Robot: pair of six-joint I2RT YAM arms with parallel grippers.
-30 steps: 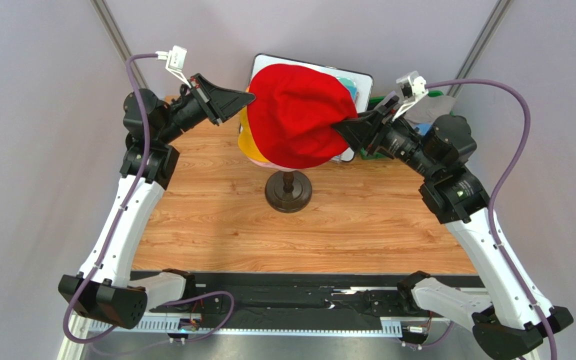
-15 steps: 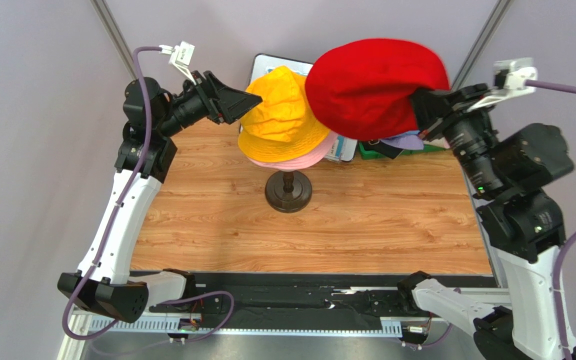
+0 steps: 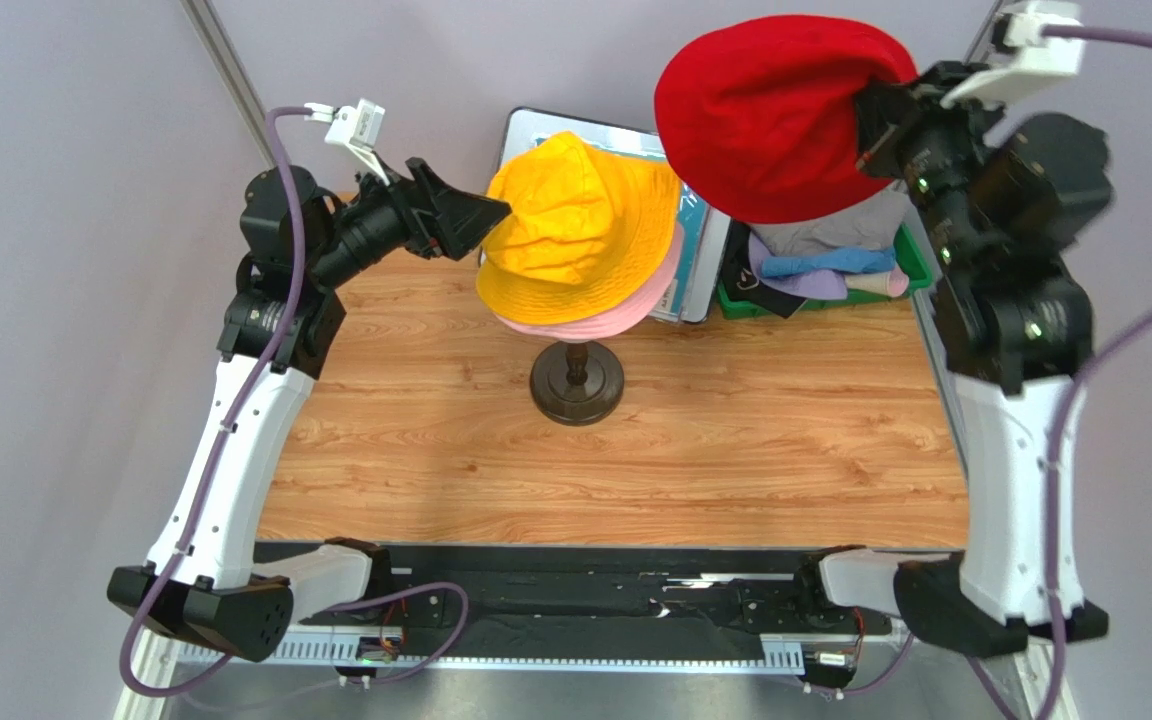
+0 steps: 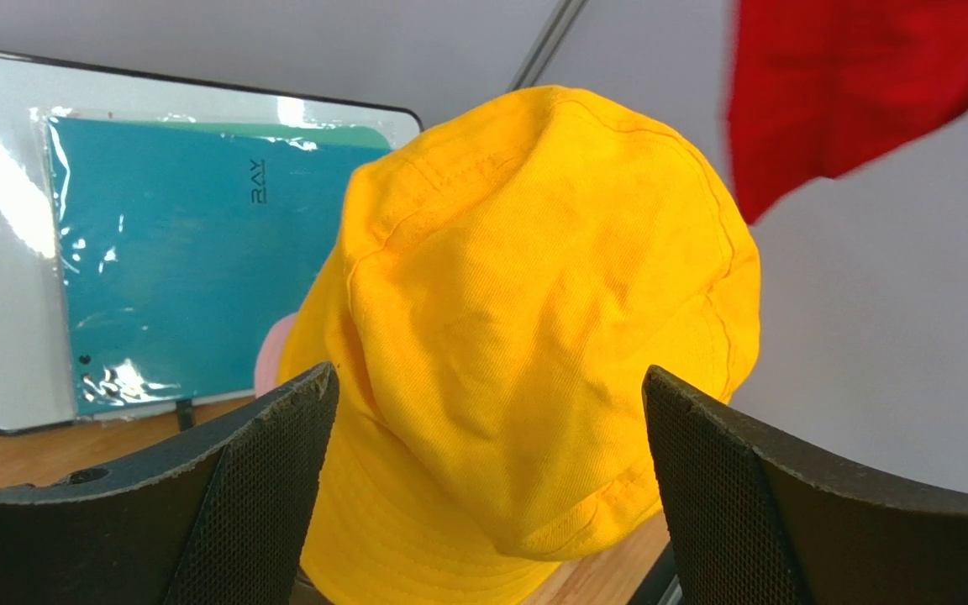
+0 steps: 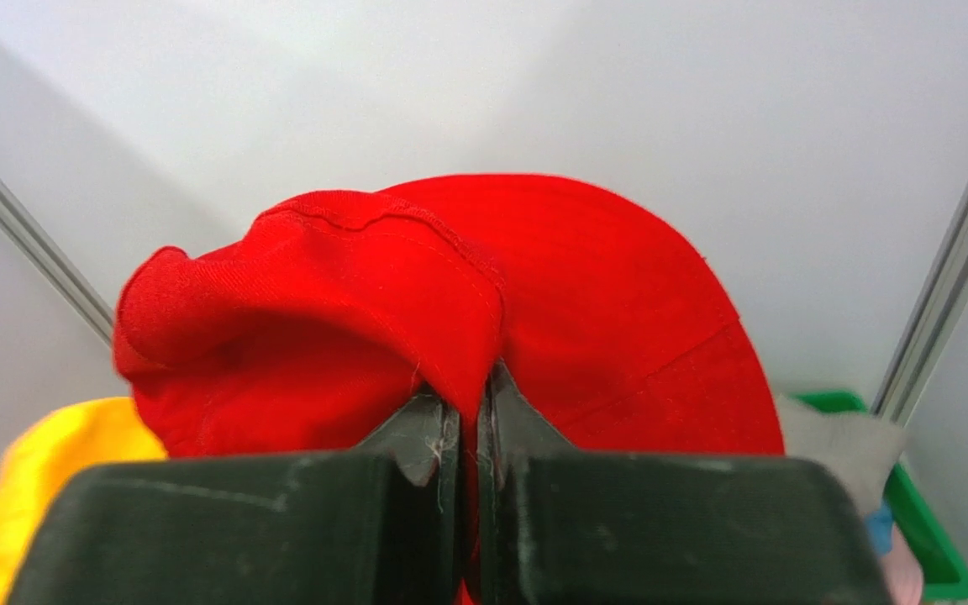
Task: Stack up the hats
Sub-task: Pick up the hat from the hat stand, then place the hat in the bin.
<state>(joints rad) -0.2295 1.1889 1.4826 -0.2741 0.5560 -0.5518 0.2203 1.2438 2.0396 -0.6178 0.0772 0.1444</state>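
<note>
An orange-yellow hat (image 3: 575, 225) (image 4: 540, 340) sits on top of a pink hat (image 3: 630, 308), both on the stand with the dark round base (image 3: 578, 381). My left gripper (image 3: 489, 222) (image 4: 489, 416) stands open just left of the yellow hat, one finger on each side of it in the left wrist view, nothing held. A red hat (image 3: 770, 117) (image 5: 451, 315) hangs high at the back right, my right gripper (image 3: 871, 128) (image 5: 468, 401) shut on its cloth. More hats in blue (image 3: 830, 269), lavender and black lie in a green bin (image 3: 913, 270).
A flat teal sheet in a white frame (image 4: 161, 240) (image 3: 695, 233) lies behind the stand. The wooden table (image 3: 612, 465) stretches toward the arm bases. Metal frame posts (image 3: 229, 68) rise at the back corners against grey walls.
The right gripper lifted the red hat off the stack, up and to the back right, uncovering the yellow hat. The left gripper let go, opened and drew slightly left.
</note>
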